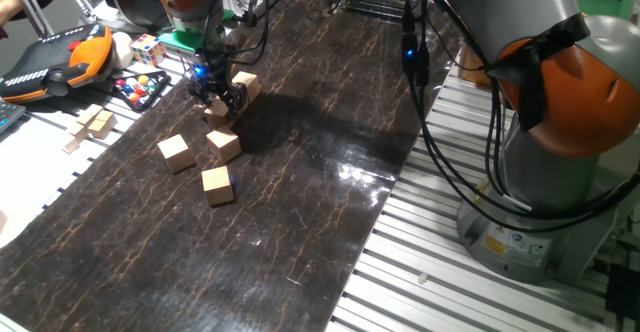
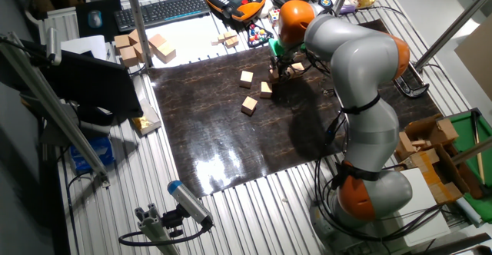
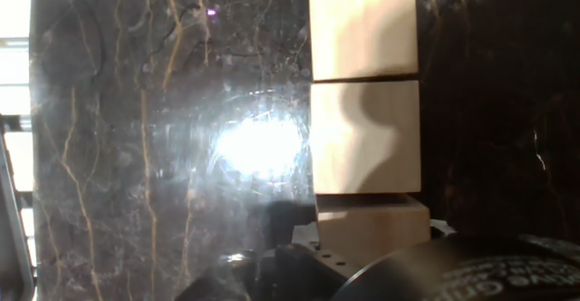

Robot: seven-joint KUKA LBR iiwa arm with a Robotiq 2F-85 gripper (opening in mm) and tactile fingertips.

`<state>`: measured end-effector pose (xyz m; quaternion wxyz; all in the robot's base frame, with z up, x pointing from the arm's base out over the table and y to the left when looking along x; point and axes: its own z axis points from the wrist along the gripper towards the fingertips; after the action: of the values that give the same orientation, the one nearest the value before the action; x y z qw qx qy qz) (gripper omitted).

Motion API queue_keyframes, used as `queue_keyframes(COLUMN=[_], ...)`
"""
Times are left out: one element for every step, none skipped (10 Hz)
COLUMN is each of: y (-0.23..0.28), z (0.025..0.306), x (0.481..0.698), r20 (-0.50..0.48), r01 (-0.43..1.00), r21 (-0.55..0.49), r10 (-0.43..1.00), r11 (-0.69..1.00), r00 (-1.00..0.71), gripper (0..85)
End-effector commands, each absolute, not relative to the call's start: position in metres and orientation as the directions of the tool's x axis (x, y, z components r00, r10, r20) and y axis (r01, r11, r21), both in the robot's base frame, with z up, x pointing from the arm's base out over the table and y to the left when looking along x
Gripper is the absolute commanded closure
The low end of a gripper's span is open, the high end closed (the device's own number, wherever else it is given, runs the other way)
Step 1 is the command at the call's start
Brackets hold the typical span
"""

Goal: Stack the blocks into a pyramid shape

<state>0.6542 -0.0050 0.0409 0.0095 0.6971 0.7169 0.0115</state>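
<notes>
We see three loose blocks (image 1: 218, 184) nearest on dark worktop (image 1: 300, 222), well apart. Farther back, gripper (image 1: 222, 100) low over row of blocks (image 3: 364, 83) laid touching end to end, one by jaws. Jaws: cannot tell if pinching. We judge cubes light, stiff, smooth; take by opposite flat faces. No long axis; loose ones sit skewed.

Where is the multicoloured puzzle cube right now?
In one fixed view the multicoloured puzzle cube sits off the dark marbled mat, upper left, between the orange-and-black handheld controller and the robot's pincer.
</notes>
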Motion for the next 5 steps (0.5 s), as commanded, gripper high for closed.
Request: queue_keyframes(y=[-0.0050,-0.0051,-0.0052,-0.0051,-0.0051], z=[0.0408,0.0405,0.0401,0.0395,0.0393], x=[0.6543,0.6543,0.6545,0.6548,0.6548], r20=[0.002,0.002,0.002,0.003,0.003], r01=[0.999,0.999,0.999,0.999,0.999], r21=[0.030,0.030,0.030,0.030,0.030], r10=[1.000,1.000,1.000,1.000,1.000], r11=[0.027,0.025,0.025,0.022,0.020], r00=[-0.027,-0.025,-0.025,-0.022,-0.021], gripper=[84.3,84.3,84.3,84.3,84.3])
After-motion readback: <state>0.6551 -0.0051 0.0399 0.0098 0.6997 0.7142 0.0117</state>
